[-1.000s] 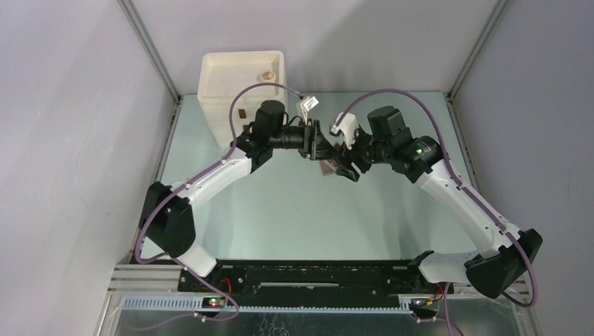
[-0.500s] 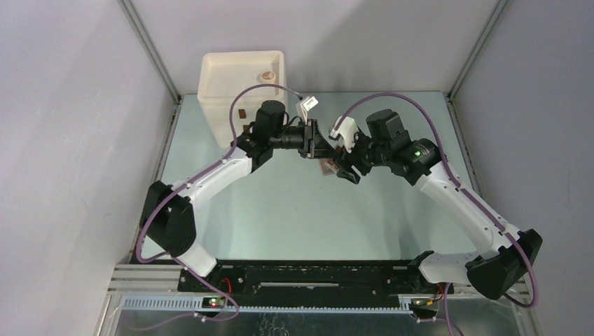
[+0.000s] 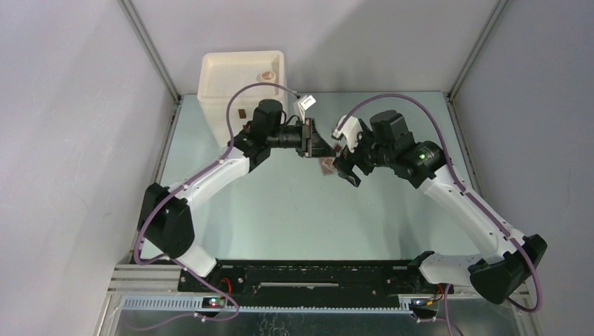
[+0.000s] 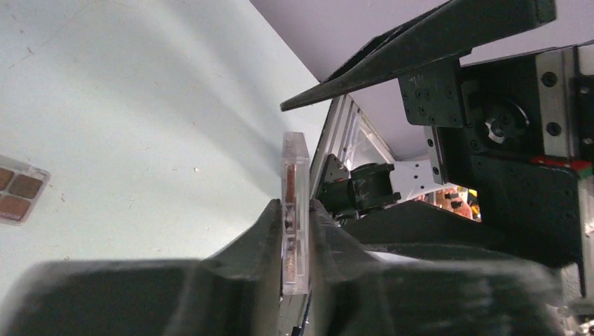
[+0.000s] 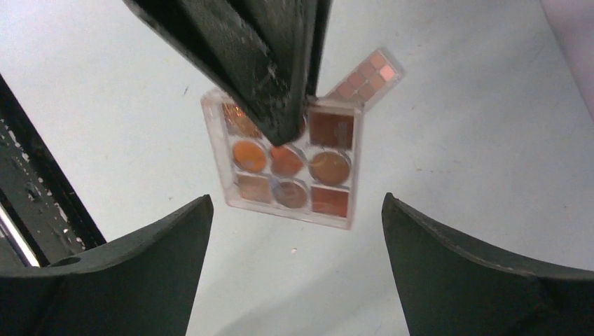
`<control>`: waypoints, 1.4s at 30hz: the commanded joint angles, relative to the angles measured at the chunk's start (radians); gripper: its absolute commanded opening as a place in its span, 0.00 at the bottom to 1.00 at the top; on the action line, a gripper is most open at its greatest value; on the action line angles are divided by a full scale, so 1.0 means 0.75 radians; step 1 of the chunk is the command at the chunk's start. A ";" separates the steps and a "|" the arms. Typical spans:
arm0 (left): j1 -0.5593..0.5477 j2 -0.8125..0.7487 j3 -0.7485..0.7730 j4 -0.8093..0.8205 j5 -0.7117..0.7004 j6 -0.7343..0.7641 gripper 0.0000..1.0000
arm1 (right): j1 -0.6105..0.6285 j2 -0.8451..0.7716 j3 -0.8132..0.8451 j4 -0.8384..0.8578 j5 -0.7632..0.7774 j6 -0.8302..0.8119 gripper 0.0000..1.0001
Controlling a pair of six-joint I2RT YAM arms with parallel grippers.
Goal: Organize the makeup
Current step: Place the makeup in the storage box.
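**A:** Two questions: what's held, and where?

**B:** My left gripper (image 4: 295, 210) pinches the clear square plastic palette of brown pans (image 4: 295, 161) by its edge. My right gripper (image 5: 295, 203) gapes wide, facing it.

The table (image 3: 280, 210) bears a cream box (image 3: 231, 77) and a slim palette (image 4: 17, 192).

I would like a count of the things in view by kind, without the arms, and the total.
Palettes: 2, the square palette in the left end effector and the slim palette on the table.
Boxes: 1, the cream box.
Round items: 1, the round item on that box.
Unclear: 2, the small brown items on the box's front side.
Total: 6
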 commanded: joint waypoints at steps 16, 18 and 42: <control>0.559 -0.310 0.124 0.021 -0.081 -0.035 0.00 | -0.165 -0.194 -0.136 0.110 -0.099 0.046 1.00; 0.644 -0.259 0.206 -0.051 -0.084 -0.033 0.00 | -0.186 -0.202 -0.166 0.125 -0.123 0.054 1.00; 0.920 0.717 1.277 -0.377 -0.125 -0.144 0.00 | -0.300 -0.209 -0.294 0.184 -0.214 0.067 1.00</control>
